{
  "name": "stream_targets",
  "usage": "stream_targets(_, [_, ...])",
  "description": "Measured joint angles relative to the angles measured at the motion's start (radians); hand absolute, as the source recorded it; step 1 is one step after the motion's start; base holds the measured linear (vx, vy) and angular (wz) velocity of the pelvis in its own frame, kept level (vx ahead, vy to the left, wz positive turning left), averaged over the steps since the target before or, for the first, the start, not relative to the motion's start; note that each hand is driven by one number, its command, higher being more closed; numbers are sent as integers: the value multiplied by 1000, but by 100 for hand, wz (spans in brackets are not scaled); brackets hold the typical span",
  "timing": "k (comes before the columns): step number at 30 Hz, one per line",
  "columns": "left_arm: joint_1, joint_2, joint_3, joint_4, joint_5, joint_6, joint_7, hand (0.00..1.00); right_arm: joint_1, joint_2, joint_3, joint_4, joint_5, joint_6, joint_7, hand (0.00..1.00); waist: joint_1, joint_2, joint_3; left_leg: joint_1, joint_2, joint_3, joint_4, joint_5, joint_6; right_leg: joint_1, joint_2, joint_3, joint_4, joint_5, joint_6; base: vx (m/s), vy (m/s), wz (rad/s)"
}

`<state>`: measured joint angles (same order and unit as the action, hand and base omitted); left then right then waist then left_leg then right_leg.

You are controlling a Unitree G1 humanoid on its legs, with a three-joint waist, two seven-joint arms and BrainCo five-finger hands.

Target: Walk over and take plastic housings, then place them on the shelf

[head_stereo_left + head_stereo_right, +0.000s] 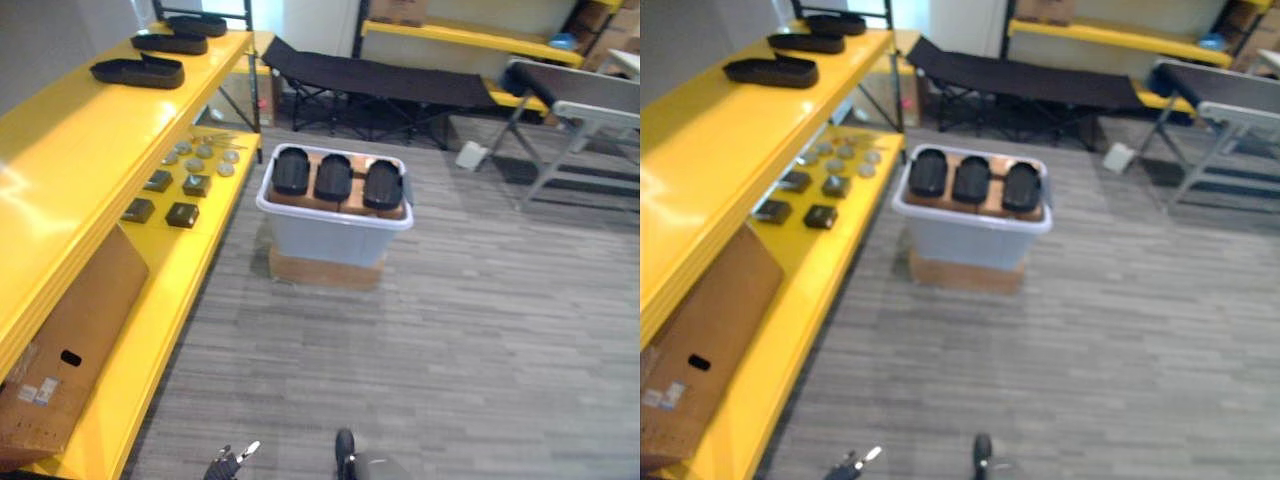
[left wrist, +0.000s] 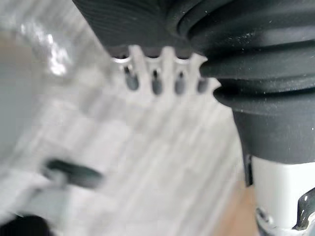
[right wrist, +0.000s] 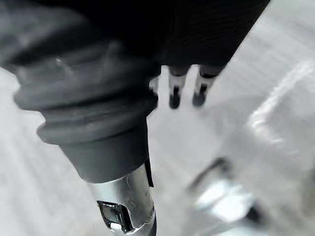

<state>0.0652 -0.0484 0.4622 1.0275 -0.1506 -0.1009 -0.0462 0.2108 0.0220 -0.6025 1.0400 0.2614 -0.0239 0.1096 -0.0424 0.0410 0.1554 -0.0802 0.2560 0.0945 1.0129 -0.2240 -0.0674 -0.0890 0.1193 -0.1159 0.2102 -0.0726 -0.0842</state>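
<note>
My left hand [image 2: 155,73] hangs at my side with its fingers straight and loose, holding nothing, the grey floor [image 1: 450,330] beyond the tips. My right hand [image 3: 175,91] hangs the same way, fingers relaxed and empty. What I need is well apart from both: three black housings [image 1: 333,177] lie in the top of a pale bin [image 1: 335,215], which stands on a low box [image 1: 325,270] straight ahead of me across open floor. They sit side by side in a row running left to right, each with its long axis pointing away from me. The bin is about dead centre, so neither hand is clearly nearer; I judge the left one suits the left housing and the right one the right. I have to walk up before any reach makes sense. The yellow shelf [image 1: 60,190] runs along my left, its far end just beside the bin, and shelved housings [image 1: 138,71] lie on its top board, so the carry will turn leftward.
</note>
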Motion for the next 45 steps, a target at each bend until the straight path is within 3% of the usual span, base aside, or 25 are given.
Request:
stream_targets(3, [7, 3, -4, -15, 0, -5, -1, 0, -33, 8, 1, -5, 0, 0, -3, 0, 30, -22, 8, -116, -14, 26, 31, -33, 4, 161, -11, 22, -86, -16, -22, 564, -230, -7])
stream_targets(5, [14, -1, -17, -17, 1, -9, -1, 0, -88, 3, -3, -4, 0, 0, -4, 0, 49, -21, 8, -184, -84, 42, -198, -68, 2, 231, -39, 59, -131, -34, -5, 363, -44, -39])
stream_targets(7, [14, -2, -44, -16, 3, -24, -2, 0, -137, -4, 3, -11, 0, -1, -3, 0, 65, -10, 6, -232, -150, 46, -539, -24, -16, 266, -60, 94, -147, -85, 22, 361, 51, -50])
stream_targets(8, [15, -1, -52, -16, 3, -27, -2, 0, -139, -6, 10, -11, 0, -2, -3, 0, 70, -6, 1, -239, -160, 40, -605, -4, -20, 271, -60, 99, -148, -99, 27, 366, 154, -57])
stream_targets(9, [14, 1, -54, -17, 3, -30, -2, 0, -137, -9, 32, -8, -1, -1, -4, 0, 85, -11, -4, -233, -181, 1, -614, 59, 10, 282, -66, 128, -128, -142, 35, 280, 156, -51])
stream_targets(10, [14, 0, -55, -17, 4, -30, -2, 0, -139, -7, 50, -10, -1, -1, -5, 0, 86, -22, -13, -228, -197, -9, -608, 77, 39, 283, -73, 142, -112, -165, 41, 584, 254, -70])
stream_targets(11, [13, 33, -85, -16, 4, -29, -5, 0, -133, 0, 78, -2, -14, -1, -5, 0, 85, -56, -31, -207, -214, 5, -575, 71, 80, 282, -94, 172, -23, -224, 62, 504, 165, -54])
stream_targets(13, [12, 58, -127, -13, 11, -28, -4, 0, -129, 7, 95, 5, -47, -1, -5, 0, 88, -82, -39, -169, -211, 28, -585, 50, 86, 238, -96, 167, 115, -227, 100, 445, 109, -47])
stream_targets(14, [10, 78, -159, 3, 13, -28, -4, 0, -139, 16, 105, 17, -71, -2, -5, 0, 84, -87, -42, -124, -200, 31, -607, 37, 88, 172, -94, 140, 281, -194, 232, 445, 115, -24])
stream_targets(15, [-2, 90, -177, 23, 14, -26, -4, 0, -138, 17, 106, 40, -83, -1, -4, 0, 77, -86, -36, -79, -191, 28, -627, 31, 94, 134, -100, 140, 384, -194, 246, 516, 121, -5])
stream_targets(16, [-9, 106, -209, 44, 13, -21, -1, 0, -128, 13, 113, 60, -93, -1, -2, 0, 76, -98, -39, -14, -190, 27, -674, 30, 96, 116, -119, 112, 432, -214, 212, 421, 81, 9])
stream_targets(18, [-9, 119, -242, 48, 12, -21, 1, 0, -125, -1, 134, 69, -111, -4, -3, 0, 71, -94, -43, 65, -173, 28, -735, 32, 92, 89, -158, 34, 382, -241, 161, 353, 24, 12])
stream_targets(20, [-28, 123, -248, 49, 9, -22, 3, 0, -131, -10, 133, 72, -119, -10, -2, 0, 67, -85, -46, 101, -161, 17, -783, 36, 86, 27, -183, 51, 296, -240, 157, 310, -28, 19])
stream_targets(23, [-44, 120, -249, 55, 1, -30, 24, 0, -134, -36, 129, 81, -118, -15, -3, 0, 55, -72, -43, 136, -160, -1, -813, 23, 53, -57, -216, 199, 153, -167, 175, 286, -104, 26])
stream_targets(24, [-34, 123, -248, 55, 0, -31, 29, 0, -118, -37, 129, 87, -120, -15, -3, 0, 55, -85, -48, 158, -169, -7, -814, 8, 29, -50, -242, 201, 70, -45, 173, 277, -212, 29])
stream_targets(25, [-18, 127, -239, 57, 0, -32, 33, 0, -91, -28, 132, 101, -127, -15, -3, 0, 55, -121, -66, 188, -195, -21, -831, -4, 10, -51, -270, 194, 47, 58, 227, 282, -261, 28])
stream_targets(26, [-11, 117, -234, 59, -1, -32, 37, 0, -81, -30, 133, 115, -134, -14, -4, 0, 57, -114, -77, 202, -191, -32, -841, -11, -2, -35, -270, 184, 57, 10, 232, 296, -324, 25])
stream_targets(27, [5, 81, -227, 60, 0, -34, 39, 0, -72, -42, 132, 121, -135, -14, -5, 0, 57, -74, -93, 199, -156, -40, -847, -14, -17, -28, -245, 165, 46, 5, 219, 282, -298, 20])
stream_targets(29, [10, 36, -207, 60, -6, -44, 43, 0, -67, -79, 153, 119, -139, -19, -7, 0, 49, -23, -98, 179, -105, -77, -858, -7, -44, -18, -203, 106, 19, -8, 194, 243, -292, 51])
stream_targets(30, [-2, 25, -211, 72, -10, -47, 43, 0, -69, -86, 153, 113, -136, -21, -8, 0, 29, -7, -92, 155, -91, -114, -857, 9, -65, -15, -196, 65, 17, -17, 179, 151, -264, 85])
stream_targets(31, [-13, 22, -214, 85, -11, -52, 43, 0, -70, -87, 155, 107, -134, -24, -15, 0, 29, -4, -87, 138, -84, -111, -857, 34, -75, -12, -197, 38, 15, -21, 173, 113, -229, 88])
stream_targets(35, [-24, 39, -241, 92, -10, -66, 45, 0, -82, -90, 225, 96, -127, -37, -46, 0, 33, -27, -66, 114, -85, -79, -862, 84, -84, 13, -206, -6, -2, -24, 164, 32, -96, 44])
stream_targets(40, [-39, 72, -285, 92, 4, -71, 45, 0, -135, -91, 435, -60, -183, -49, -72, 0, 34, -47, -14, 93, -92, -24, -921, 75, -74, -41, -207, 29, -50, 12, 178, -79, 58, -18])
stream_targets(43, [-54, 129, -363, 70, 12, -72, 47, 0, -129, -72, 617, -399, -230, -52, -76, 0, 50, -90, 25, 9, -115, 24, -909, 65, -59, -100, -220, 74, -143, 90, 199, -112, 76, -40])
stream_targets(45, [-67, 141, -401, 67, 11, -72, 59, 0, -119, -81, 664, -643, -248, -75, -75, 0, 58, -96, 35, -32, -137, 25, -894, 66, -48, -123, -239, 89, -190, 139, 207, -21, 103, -11])
